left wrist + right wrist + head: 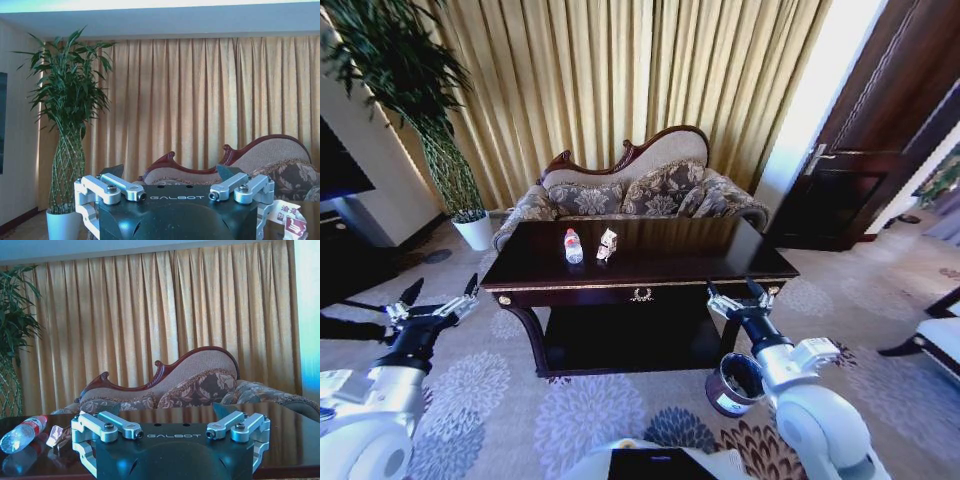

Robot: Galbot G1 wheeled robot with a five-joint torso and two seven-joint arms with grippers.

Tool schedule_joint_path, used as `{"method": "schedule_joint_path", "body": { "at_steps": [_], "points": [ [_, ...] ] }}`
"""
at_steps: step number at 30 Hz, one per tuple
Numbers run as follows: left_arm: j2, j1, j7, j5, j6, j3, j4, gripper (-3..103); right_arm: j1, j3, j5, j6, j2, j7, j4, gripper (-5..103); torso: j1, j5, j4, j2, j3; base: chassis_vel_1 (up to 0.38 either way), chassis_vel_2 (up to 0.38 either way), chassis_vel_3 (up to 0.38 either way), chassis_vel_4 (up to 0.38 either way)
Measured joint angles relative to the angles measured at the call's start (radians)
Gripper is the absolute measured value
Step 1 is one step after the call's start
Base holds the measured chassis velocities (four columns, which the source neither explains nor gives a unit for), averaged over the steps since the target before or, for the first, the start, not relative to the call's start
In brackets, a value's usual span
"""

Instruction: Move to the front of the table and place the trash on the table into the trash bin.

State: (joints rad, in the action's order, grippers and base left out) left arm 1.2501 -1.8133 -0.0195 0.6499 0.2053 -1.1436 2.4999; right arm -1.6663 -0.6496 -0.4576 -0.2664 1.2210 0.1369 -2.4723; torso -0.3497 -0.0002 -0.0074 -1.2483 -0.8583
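Nearest the robot, both arms are held forward above tabletop height, short of the table, and neither holds anything. The left gripper (440,297) hangs over the carpet off the table's near-left corner with its dark fingers spread wide. The right gripper (740,294) sits just before the near-right corner, its fingers likewise apart. This reads as a ready posture for an approach — the robot looks to be facing the table's front already, but with the trash beyond easy reach.

Low on the right, beside the right forearm and partly hidden by it, stands the small round dark brown trash bin with a pale rim and a white logo (732,385). It rests on the patterned carpet just off the table's near-right leg, which would keep the drop short once something is picked up.

The large dark glossy wooden table with a gold emblem on its front apron (720,268) lies squarely ahead. Toward its far-left part stand the clear plastic bottle with a red label (573,246) and, just right of it, the crushed whitish carton (607,244) — close together but apart. I can make out no crumpled paper.

Nothing stands between the grippers and these two items except bare tabletop. Beyond the table sits a floral upholstered sofa with a carved wooden frame (640,185), then gold curtains (620,70); a tall bamboo plant in a white pot (460,190) stands far left, well clear of the work.
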Motion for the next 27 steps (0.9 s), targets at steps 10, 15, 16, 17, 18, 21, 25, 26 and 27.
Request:
{"method": "schedule_joint_path", "body": {
  "at_steps": [10,15,16,17,18,21,25,26,27],
  "points": [
    [0.002,0.0,0.0,0.0,0.0,0.002,0.0,100,0.003,0.002,0.005,0.001,-0.009,-0.001,0.001,100,0.0,0.0,0.0,0.0,0.0,-0.086,0.084,0.095,-0.103],
    [0.002,0.0,0.0,0.0,0.0,0.003,0.0,100,0.003,0.002,0.006,0.002,-0.009,-0.001,0.002,100,0.0,0.0,-0.0001,0.0,0.0,-0.07,0.085,0.081,-0.08],
    [0.002,0.0,0.0,0.0,0.0,0.003,0.0,100,0.003,0.002,0.005,0.002,-0.009,-0.001,0.002,100,0.0,0.0,0.0,0.0,0.0,-0.082,0.075,0.088,-0.087],
    [0.002,0.0,0.0,-0.001,0.0,0.003,0.0,100,0.003,0.003,0.006,0.002,-0.009,-0.001,0.003,100,0.0,0.0,-0.0002,0.0,0.0,-0.082,0.075,0.069,-0.087],
    [0.003,-0.001,0.0,-0.001,0.0,0.003,0.0,100,0.004,0.004,0.006,0.003,-0.007,-0.001,0.004,100,0.0,0.0,-0.0001,0.0,0.0,-0.085,0.08,0.092,-0.083],
    [0.003,-0.001,0.0,-0.001,0.0,0.003,0.0,100,0.005,0.006,0.006,0.003,-0.006,-0.001,0.006,100,0.0,-0.0001,-0.0001,0.0,0.0,-0.085,0.059,0.083,-0.076],
    [0.003,0.001,0.001,-0.001,0.0,0.005,0.0,100,0.009,0.008,0.007,0.003,-0.007,-0.001,0.009,100,0.0,0.0001,-0.0002,0.0,0.0,-0.081,0.08,0.084,-0.086],
    [0.003,0.003,0.001,-0.001,0.0,0.005,0.0,100,0.01,0.008,0.007,0.003,-0.007,-0.001,0.01,100,0.0,0.0001,-0.0001,0.0,0.0,-0.103,0.066,0.093,-0.084],
    [0.003,0.003,0.001,-0.001,0.0,0.005,0.0,100,0.01,0.008,0.007,0.003,-0.007,-0.001,0.01,100,0.0,0.0001,-0.0001,0.0,0.0,-0.103,0.066,0.093,-0.084]
  ]
}}
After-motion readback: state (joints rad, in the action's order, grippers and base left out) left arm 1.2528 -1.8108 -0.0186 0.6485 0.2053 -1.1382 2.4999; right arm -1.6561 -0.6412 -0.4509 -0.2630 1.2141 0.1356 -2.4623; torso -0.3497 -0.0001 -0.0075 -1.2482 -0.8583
